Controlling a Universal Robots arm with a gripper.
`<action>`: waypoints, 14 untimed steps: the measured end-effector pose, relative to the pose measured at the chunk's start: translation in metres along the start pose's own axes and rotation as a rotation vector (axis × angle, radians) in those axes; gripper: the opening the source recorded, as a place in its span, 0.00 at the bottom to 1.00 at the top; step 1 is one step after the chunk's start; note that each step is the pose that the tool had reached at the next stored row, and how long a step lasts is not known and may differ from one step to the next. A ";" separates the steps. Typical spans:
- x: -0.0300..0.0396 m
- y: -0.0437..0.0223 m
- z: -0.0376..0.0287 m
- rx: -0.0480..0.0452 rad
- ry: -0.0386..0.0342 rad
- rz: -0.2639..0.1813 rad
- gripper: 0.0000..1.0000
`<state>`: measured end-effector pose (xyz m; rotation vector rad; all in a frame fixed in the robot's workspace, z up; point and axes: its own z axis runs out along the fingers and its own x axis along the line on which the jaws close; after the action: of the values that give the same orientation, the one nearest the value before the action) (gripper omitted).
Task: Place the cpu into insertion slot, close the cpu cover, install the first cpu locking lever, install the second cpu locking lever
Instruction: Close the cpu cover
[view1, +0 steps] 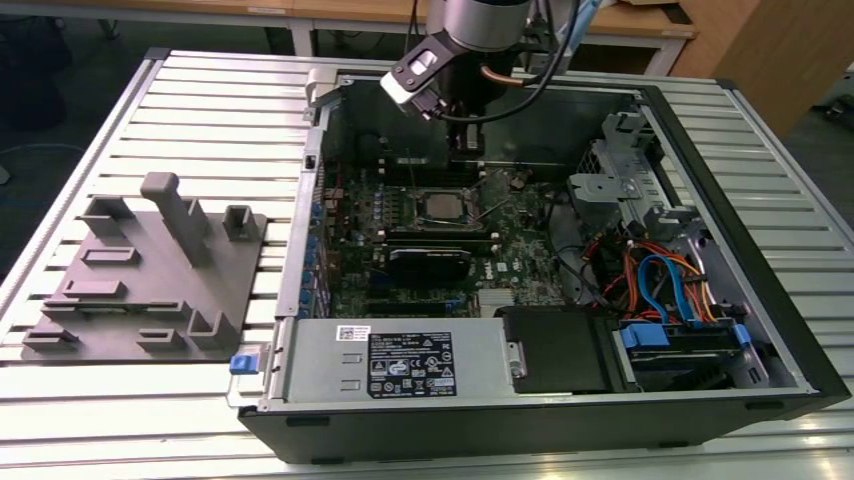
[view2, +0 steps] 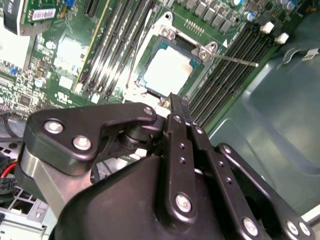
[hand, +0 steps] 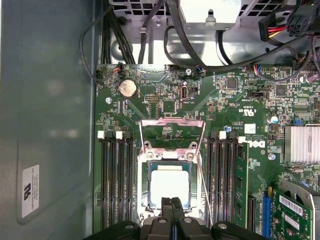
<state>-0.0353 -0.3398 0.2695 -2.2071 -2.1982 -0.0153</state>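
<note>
Arm (view1: 470, 28) comes in from the top middle of the exterior view and reaches down into the open computer case (view1: 790, 335), which lies on the slatted table (view1: 200, 100). A grey plastic fixture (view1: 147, 270) sits on the table toward the exterior view's left, well apart from the case.

The gripper (hand: 172, 201) is clenched: both black fingers are pressed flat against each other with nothing between them, as far as I can see. In the first wrist view the tips hang right at the edge of the cpu (hand: 170, 185).

The cpu is already sitting in the insertion slot (hand: 145, 186) on the green motherboard (hand: 225, 115), its pale metal top fully bare. In the exterior view that's roughly the middle of the frame, a bit above centre.

The cpu cover (hand: 172, 121) is still flipped open, swung back from the edge of the slot farthest from the gripper, so board shows through its cut-out.

A thin metal rod (view2: 237, 61) pokes out from one corner of the slot across the memory slots (view2: 225, 85). Can't tell whether it's latched.
</note>
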 end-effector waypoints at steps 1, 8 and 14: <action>0.0000 0.0003 0.0000 0.0000 -0.0001 0.000 0.10; 0.0000 0.0047 -0.0001 0.0000 0.0000 0.000 0.10; 0.0000 0.0054 -0.0001 0.0000 0.0000 0.000 0.10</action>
<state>-0.0299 -0.3398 0.2695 -2.2072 -2.1981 -0.0153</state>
